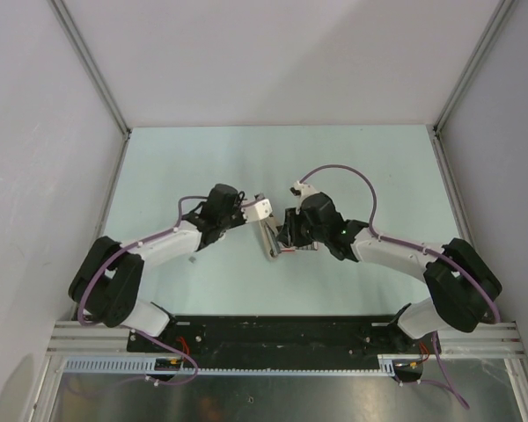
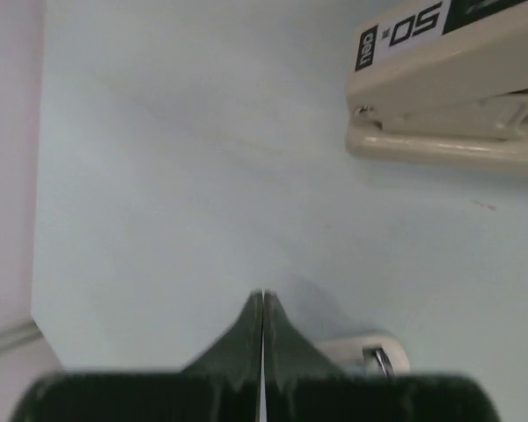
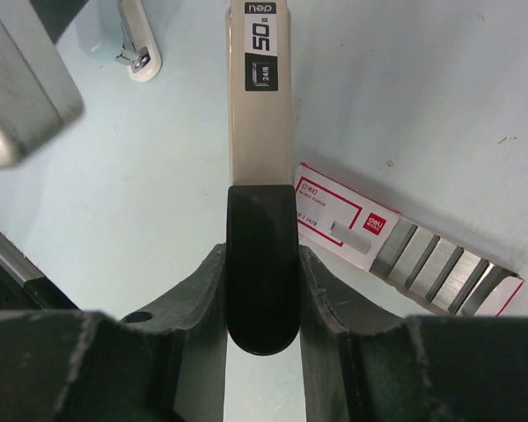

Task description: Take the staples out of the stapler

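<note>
Two grippers at one stapler (image 3: 260,114): right clamped on its front, left closed tight and empty.
Right gripper (image 3: 262,259) has its fingers part-closed on the stapler's black front end; the body runs straight out from them, flat near the middle of the bench (image 1: 202,158). Left gripper (image 2: 262,303), fingers pressed together on nothing, sits near the rear end, apart from it. It looks light, rigid and smooth-sided, probably slippery, so the narrow flanks seem the best hold. A red-and-white staple box (image 3: 352,220) lies just beside it.
</note>
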### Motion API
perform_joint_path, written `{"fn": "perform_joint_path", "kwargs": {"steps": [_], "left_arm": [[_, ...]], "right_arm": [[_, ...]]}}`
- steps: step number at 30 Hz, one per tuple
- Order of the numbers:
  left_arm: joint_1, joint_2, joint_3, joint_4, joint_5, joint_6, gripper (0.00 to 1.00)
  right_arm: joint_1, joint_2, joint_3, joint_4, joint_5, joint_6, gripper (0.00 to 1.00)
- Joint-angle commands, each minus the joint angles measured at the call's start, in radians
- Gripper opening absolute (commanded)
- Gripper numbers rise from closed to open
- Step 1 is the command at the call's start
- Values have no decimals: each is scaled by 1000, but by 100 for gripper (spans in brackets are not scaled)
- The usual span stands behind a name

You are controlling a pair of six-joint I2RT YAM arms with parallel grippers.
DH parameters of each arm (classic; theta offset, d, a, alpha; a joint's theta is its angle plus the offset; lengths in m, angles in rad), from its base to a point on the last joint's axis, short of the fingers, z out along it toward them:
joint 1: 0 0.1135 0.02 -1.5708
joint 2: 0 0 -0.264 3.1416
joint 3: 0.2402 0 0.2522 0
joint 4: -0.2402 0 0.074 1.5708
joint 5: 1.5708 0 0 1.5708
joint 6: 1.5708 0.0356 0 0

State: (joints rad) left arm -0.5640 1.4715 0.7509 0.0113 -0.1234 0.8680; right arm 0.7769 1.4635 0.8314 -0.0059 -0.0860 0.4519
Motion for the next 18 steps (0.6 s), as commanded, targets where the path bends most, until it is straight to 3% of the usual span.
{"fn": "perform_joint_path", "kwargs": {"steps": [1, 2, 9, 13, 18], "left_arm": [[-1, -43, 143, -134, 114, -218, 1], [2, -51, 167, -181, 152, -274, 6], [90, -99, 261, -374, 476, -541, 64], [185, -113, 252, -417, 654, -591, 73], [250, -70, 255, -520, 828, -563, 75]], "right_arm": [[34, -56, 14, 173, 59, 43, 0], [43, -58, 15, 192, 72, 55, 0], [87, -78, 48, 243, 219, 122, 0], [98, -88, 83, 230, 275, 138, 0], [94, -88, 116, 241, 306, 172, 0]]}}
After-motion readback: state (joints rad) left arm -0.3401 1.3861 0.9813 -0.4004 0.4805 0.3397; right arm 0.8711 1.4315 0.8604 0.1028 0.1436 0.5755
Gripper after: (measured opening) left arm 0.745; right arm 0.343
